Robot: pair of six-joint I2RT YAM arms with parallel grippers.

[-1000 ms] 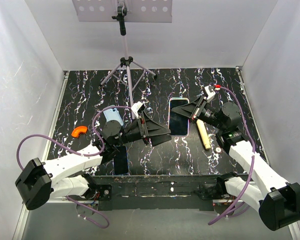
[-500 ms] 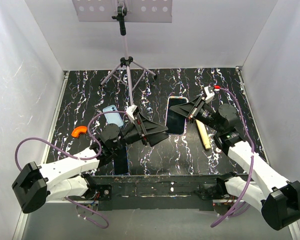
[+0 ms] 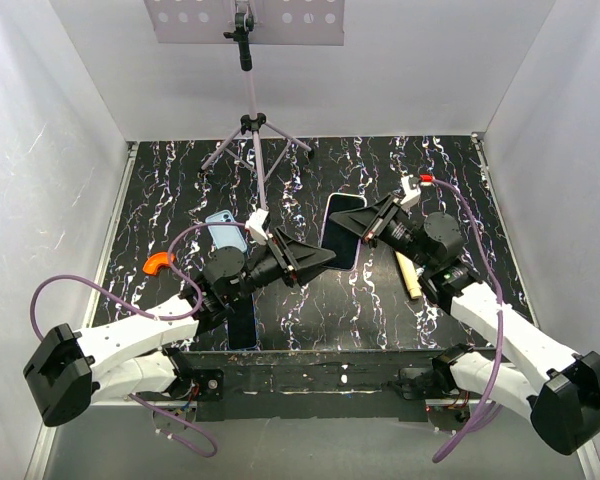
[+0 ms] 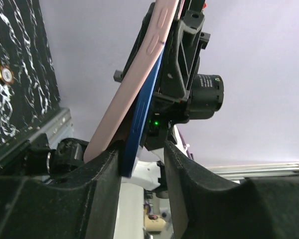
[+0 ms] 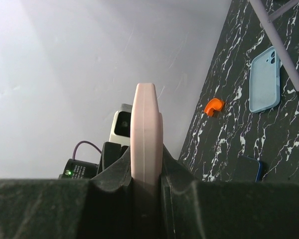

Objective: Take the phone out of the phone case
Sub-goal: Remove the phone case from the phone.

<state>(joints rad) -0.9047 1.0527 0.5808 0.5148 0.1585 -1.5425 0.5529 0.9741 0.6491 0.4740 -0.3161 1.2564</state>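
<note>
Top view: the cased phone (image 3: 340, 232) hangs tilted above the table's (image 3: 380, 300) middle, between the right gripper (image 3: 368, 222) and left gripper (image 3: 325, 258).

Left wrist: 2 jaws straddle the blue phone's lower edge beside the pink phone case (image 4: 139, 84). They do not pinch yet. Catching the case too would drag both.

Right wrist: jaws clamp the phone case edge-on. That narrow hold may slip.

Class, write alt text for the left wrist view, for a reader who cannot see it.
A pink case with a blue phone in it stands tilted in the air, its lower edge between the open fingers of the left end effector. The right end effector holds it from behind.
</note>
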